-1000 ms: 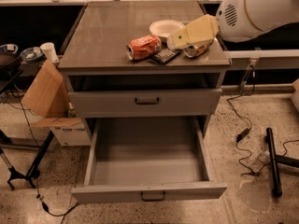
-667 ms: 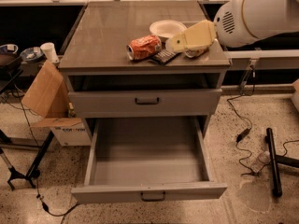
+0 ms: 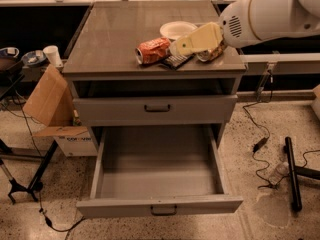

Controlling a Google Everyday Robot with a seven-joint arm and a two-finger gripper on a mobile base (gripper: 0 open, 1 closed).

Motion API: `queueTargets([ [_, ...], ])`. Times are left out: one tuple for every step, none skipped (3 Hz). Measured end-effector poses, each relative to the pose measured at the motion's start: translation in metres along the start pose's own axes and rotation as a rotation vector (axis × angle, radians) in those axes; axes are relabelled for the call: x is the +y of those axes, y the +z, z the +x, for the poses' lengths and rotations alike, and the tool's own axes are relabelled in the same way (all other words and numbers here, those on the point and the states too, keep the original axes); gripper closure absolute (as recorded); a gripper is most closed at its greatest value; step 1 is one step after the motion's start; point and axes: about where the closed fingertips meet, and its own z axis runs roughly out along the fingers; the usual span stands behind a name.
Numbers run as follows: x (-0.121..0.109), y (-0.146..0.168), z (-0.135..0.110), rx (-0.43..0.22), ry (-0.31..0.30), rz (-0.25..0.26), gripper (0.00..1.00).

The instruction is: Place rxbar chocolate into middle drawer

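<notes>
Rxbar chocolate [image 3: 176,62] is lying on the cabinet top [image 3: 110,39] beside the orange can [image 3: 154,50], with the gripper [image 3: 177,48] hovering over it, open and empty. I am risking shoving the thin bar into the can rather than lifting it toward the open middle drawer [image 3: 160,205]. Gripper is sitting further left than a second ago.
</notes>
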Motion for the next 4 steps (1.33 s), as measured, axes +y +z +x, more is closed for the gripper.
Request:
queueTargets([
  [0.0,0.013,-0.014,0.023,-0.139,-0.063,0.0],
  [0.003,0.019,-0.03,0.118,-0.262,-0.1,0.0],
  [0.013,0.032,-0.037,0.272,-0.365,-0.123,0.0],
  [0.012,0.032,-0.037,0.269,-0.363,-0.122,0.0],
])
